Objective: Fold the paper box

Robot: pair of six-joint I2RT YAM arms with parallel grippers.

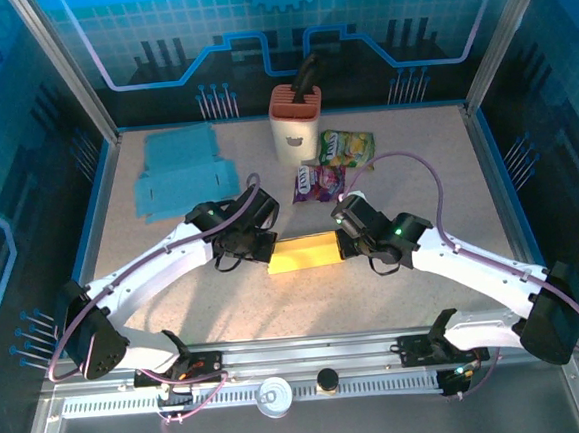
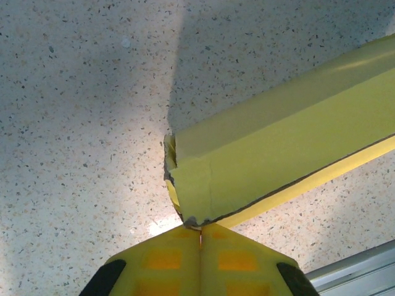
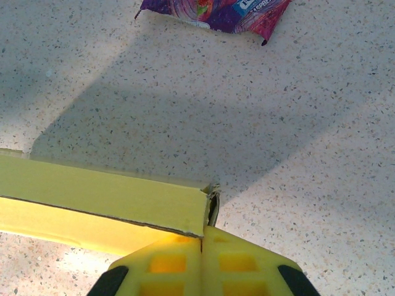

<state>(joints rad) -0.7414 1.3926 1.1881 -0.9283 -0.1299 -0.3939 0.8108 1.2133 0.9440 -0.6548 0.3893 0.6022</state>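
Yellow paper box (image 1: 305, 252), one, folded into a long closed tube. We record it at the middle of the table (image 1: 437, 175), lying left to right between the two arms. In the wrist views it casts a broad shadow on the speckled surface beneath it.

Left pincer (image 1: 265, 246): at the box's left end. We see its yellow fingers pressed together with no gap, their tips nipping the frayed lower corner of that end.

Right pincer (image 1: 343, 234): at the box's right end. Its fingers are likewise closed flush, with the thin end flap of the box caught at their tips.

Teal flat card blanks (image 1: 181, 170): a loose stack at the far left of the table, well apart from the box.

White holder with orange top (image 1: 295, 124): upright at the far middle, with a dark handle standing in it.

Green and yellow snack packet (image 1: 347, 149): just right of the holder.

Purple snack packet (image 1: 318, 182): nearer than the green one, just beyond the right pincer.
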